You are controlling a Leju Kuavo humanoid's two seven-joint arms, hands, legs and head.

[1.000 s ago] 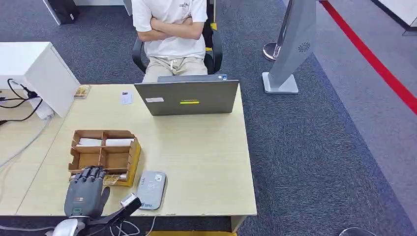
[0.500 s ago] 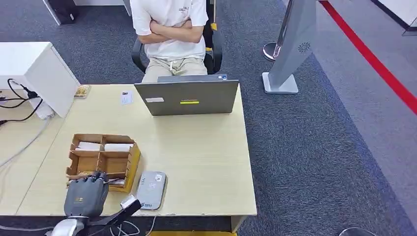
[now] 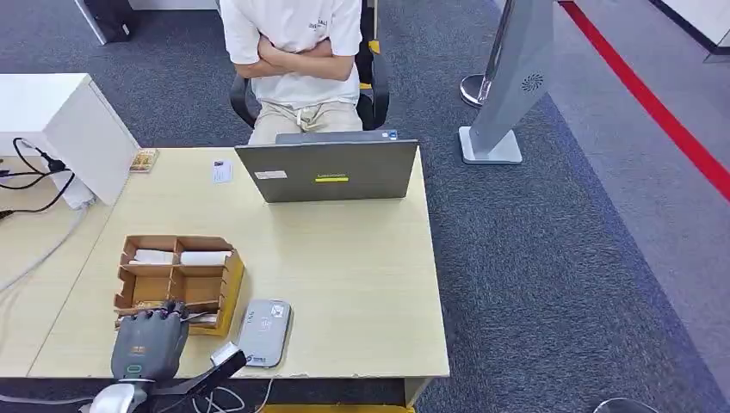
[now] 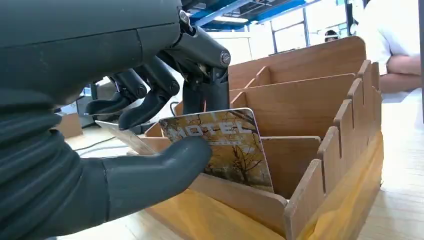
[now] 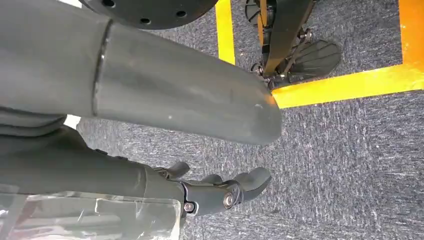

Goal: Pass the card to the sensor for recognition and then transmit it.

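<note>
Thumb and fingers of left hand (image 4: 150, 125) pinch hotel card (image 4: 225, 147) inside wooden organizer (image 4: 320, 165).

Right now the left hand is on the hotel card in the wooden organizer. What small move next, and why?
Probably lift the card straight up out of its slot. The left hand pinches it between thumb and fingers, but its lower edge still sits behind the front wall of the wooden organizer. The grey sensor lies just beside the organizer, so clearing the wall comes first.
</note>
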